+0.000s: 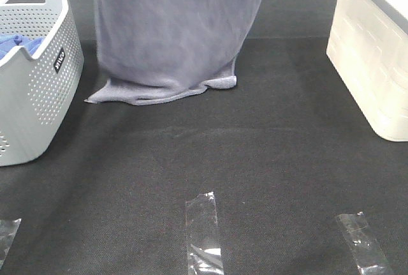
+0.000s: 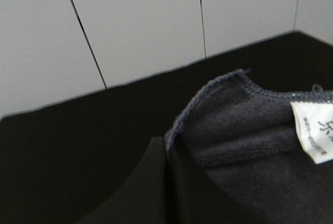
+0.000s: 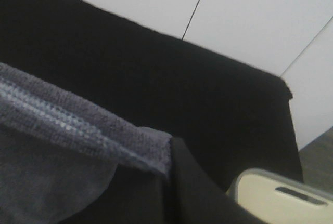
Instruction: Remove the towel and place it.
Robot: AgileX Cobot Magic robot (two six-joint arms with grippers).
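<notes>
The grey-lavender towel (image 1: 172,29) hangs down from above the top edge of the exterior view. Its lower hem lies bunched on the black tabletop (image 1: 255,160). Both grippers are out of the exterior view, above it. In the left wrist view my left gripper (image 2: 169,182) is shut on a hemmed corner of the towel (image 2: 244,130), next to a white care label (image 2: 315,130). In the right wrist view my right gripper (image 3: 169,182) is shut on the other top corner of the towel (image 3: 67,125).
A grey perforated basket (image 1: 38,83) with a bright blue cloth (image 1: 16,45) inside stands at the left. A white bin (image 1: 376,64) stands at the right and shows in the right wrist view (image 3: 281,195). Clear tape strips (image 1: 204,233) lie near the front edge.
</notes>
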